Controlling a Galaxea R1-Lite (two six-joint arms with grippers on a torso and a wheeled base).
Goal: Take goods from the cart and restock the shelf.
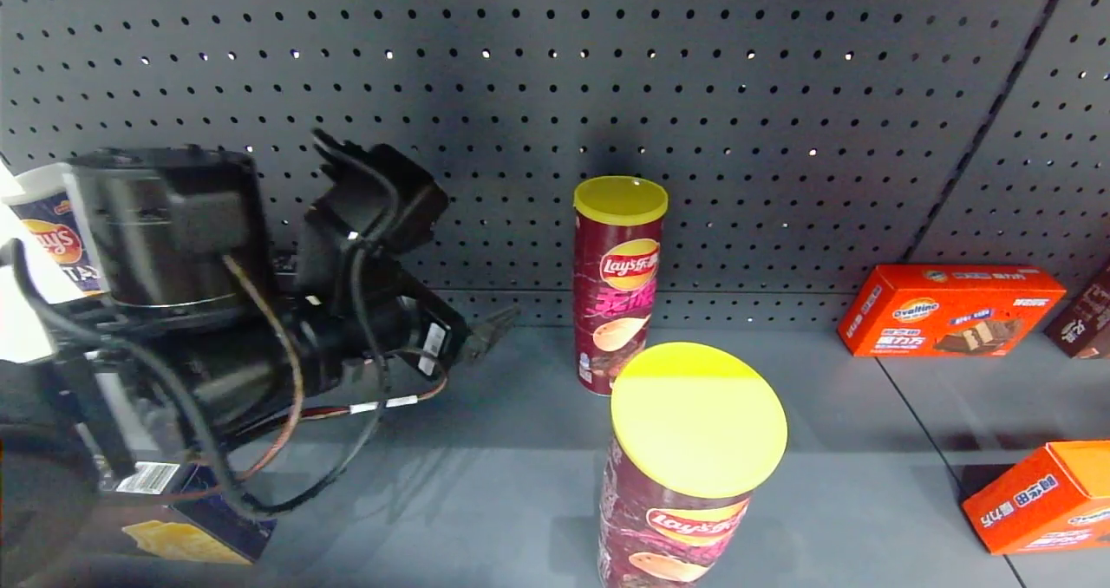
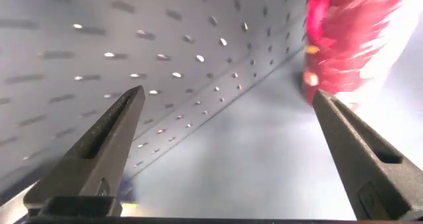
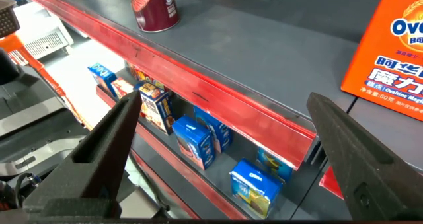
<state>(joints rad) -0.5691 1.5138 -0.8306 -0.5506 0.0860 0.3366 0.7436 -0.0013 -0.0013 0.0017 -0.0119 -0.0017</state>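
2 maroon chip cans with yellow lids stand upright on the grey shelf [image 1: 486,484]: the back can [image 1: 617,284] near the pegboard [image 1: 694,94], the front can [image 1: 685,475] nearer the edge, apart from it. The left claw [image 2: 228,92] sits low over the shelf, just left of the back can, fingers spread wide and empty. The right claw [image 3: 223,98], also spread and empty, hangs off the shelf's front edge above blue boxes [image 3: 195,141] on a lower shelf. 2 orange boxes [image 1: 950,309] lie farther right.
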